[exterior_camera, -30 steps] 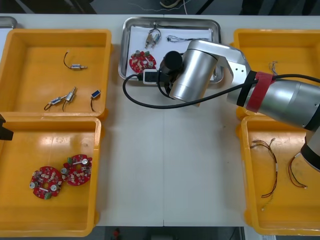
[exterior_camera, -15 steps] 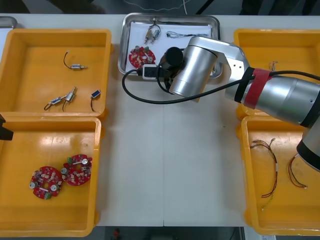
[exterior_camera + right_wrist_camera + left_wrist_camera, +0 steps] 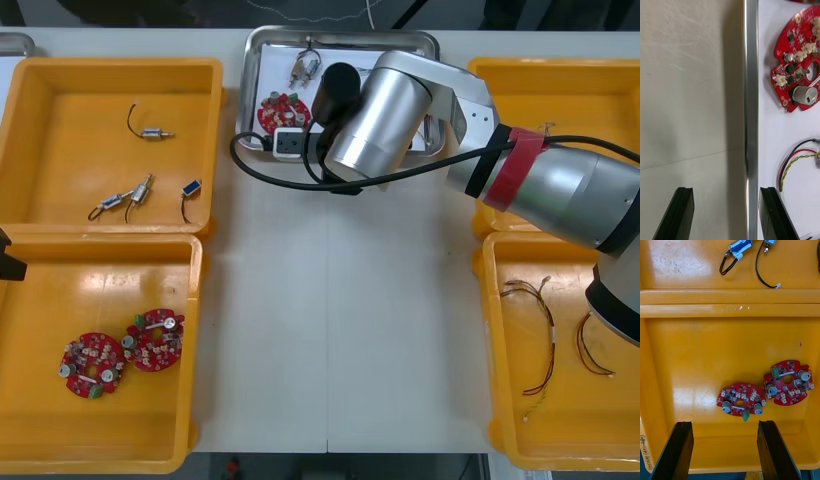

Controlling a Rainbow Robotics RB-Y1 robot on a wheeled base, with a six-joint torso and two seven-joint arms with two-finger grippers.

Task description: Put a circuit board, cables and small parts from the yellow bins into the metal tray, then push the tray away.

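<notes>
Pushed nearer the tabletop's far edge, the shiny metal tray (image 3: 248, 80) is half hidden, its near rim straddled by the right gripper (image 3: 725, 193), fingers spread; the left gripper (image 3: 724, 425) is likewise spread.

The metal tray (image 3: 243, 100), shiny at the rim and white inside, lies at the top centre of the front view. In it, a round red circuit board (image 3: 283, 112) rests flat near the left rim. Small metal parts (image 3: 304, 68) lie above it, and a red and yellow cable (image 3: 797, 161) curls near the board. The lower left bin (image 3: 40, 300), yellow, holds two more boards (image 3: 92, 365) side by side. The upper left bin (image 3: 60, 110) holds scattered wired parts (image 3: 150, 133), and the lower right bin (image 3: 520, 440) holds thin cables (image 3: 545, 340).
</notes>
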